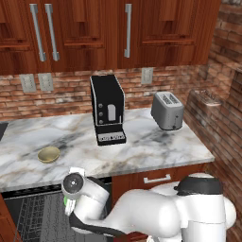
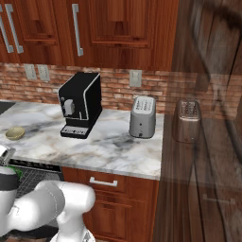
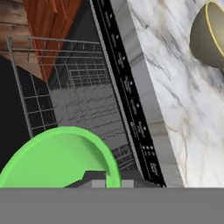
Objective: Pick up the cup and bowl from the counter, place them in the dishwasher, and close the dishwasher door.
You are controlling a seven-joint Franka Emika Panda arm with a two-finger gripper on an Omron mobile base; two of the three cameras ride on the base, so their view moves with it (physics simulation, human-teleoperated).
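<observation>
Hand view | one cup (image 3: 57, 157) clamped by end effector (image 3: 107, 178) | one bowl (image 3: 210, 35) on counter (image 3: 175, 96)

White arm folded low and forward, wrist bent downward, pincer (image 3: 105, 177) apparently closed, fingertips barely visible

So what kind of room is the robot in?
A kitchen, by the look of it. There's a marble counter with a coffee machine and a toaster, wooden cupboards above, and an open dishwasher below.
</observation>
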